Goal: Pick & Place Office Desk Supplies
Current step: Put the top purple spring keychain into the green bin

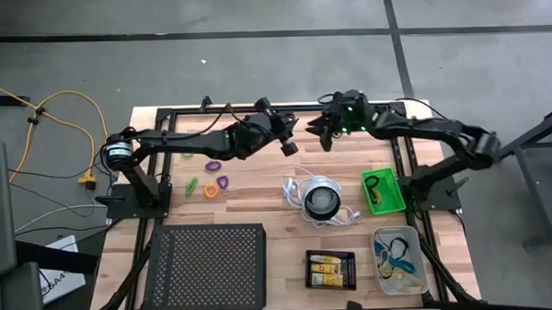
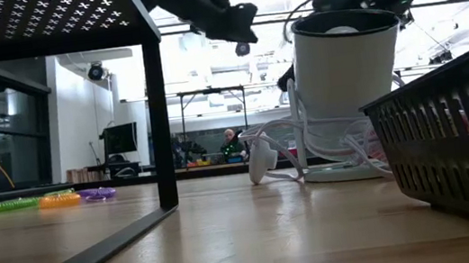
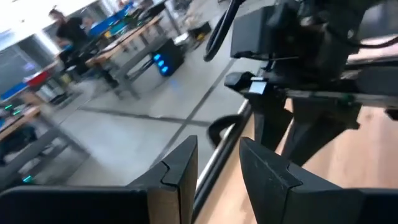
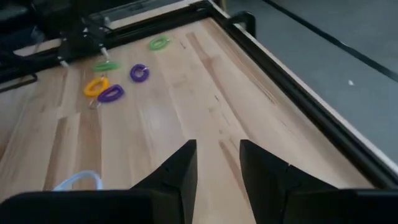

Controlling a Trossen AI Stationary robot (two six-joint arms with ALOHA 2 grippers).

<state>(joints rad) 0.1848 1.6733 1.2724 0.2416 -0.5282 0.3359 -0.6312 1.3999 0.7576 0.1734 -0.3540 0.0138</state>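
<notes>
I see both tools, left [image 1: 289, 147] and right [image 1: 325, 135], raised with fingers parted and empty. The coil loops [image 1: 211, 182] on the table's [image 1: 259, 197] left look light and springy, so I'd pinch one across its rim.

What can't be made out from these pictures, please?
- Clear tray contents: high view, cords tangled and too small to separate.
- Yellow-and-white packs: count unclear, too small in the high view.
- Loops: low view stacks them edge-on, hiding their number.
- Green tray: the small dark item inside is unidentifiable.
</notes>
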